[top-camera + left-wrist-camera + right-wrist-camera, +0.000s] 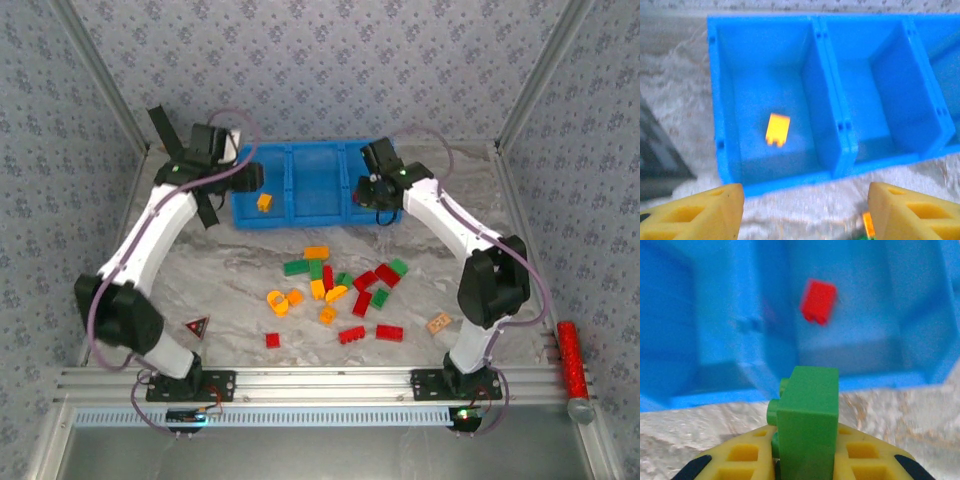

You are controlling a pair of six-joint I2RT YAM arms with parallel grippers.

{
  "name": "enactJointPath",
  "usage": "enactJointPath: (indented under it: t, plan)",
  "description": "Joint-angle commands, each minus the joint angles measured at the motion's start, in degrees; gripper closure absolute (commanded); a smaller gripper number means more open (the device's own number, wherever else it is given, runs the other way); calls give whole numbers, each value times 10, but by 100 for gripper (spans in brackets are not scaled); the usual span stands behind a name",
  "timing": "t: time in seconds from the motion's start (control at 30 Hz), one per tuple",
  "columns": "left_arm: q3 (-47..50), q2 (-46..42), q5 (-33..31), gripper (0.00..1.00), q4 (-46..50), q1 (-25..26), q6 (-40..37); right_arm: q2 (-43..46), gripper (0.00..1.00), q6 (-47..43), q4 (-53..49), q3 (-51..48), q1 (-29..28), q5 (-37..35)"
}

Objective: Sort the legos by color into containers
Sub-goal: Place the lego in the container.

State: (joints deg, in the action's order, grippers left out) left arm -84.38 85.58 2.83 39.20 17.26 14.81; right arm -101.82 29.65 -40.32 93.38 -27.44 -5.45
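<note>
Currently two blue bins hold one lego each.

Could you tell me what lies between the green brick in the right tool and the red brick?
In the right wrist view, the bin puts its near wall and bare floor between the green brick and the red brick.

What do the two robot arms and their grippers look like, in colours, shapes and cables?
Both arms, left arm and right arm, have white tubular links, black joints and thin grey-purple cables. The left gripper and right gripper have yellow plastic fingers with cut-out holes.
</note>
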Motion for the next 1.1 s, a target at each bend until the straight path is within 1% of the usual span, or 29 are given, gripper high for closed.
enactJointPath:
  t: [0.0,0.1,0.2,0.4,0.5,0.63,0.97,1.07]
  plan:
    - [104,-75,15,33,54,6,33,-45,76,-108,-5,92,-24,-19]
    - [183,-149,7,33,77,27,65,-102,76,-145,-18,181,-43,-15]
    - [245,-203,10,33,94,50,111,-164,76,-166,-30,259,-62,-14]
    - [341,-269,23,33,86,90,195,-265,75,-169,-47,348,-83,-10]
    - [368,-283,33,33,79,101,234,-296,74,-167,-45,354,-88,-7]
    - [386,-281,39,33,65,120,288,-325,72,-166,-49,352,-92,-10]
    - [399,-218,30,31,18,184,397,-356,68,-164,-48,326,-88,2]
    - [412,-207,36,31,-8,192,425,-362,67,-161,-48,320,-86,9]
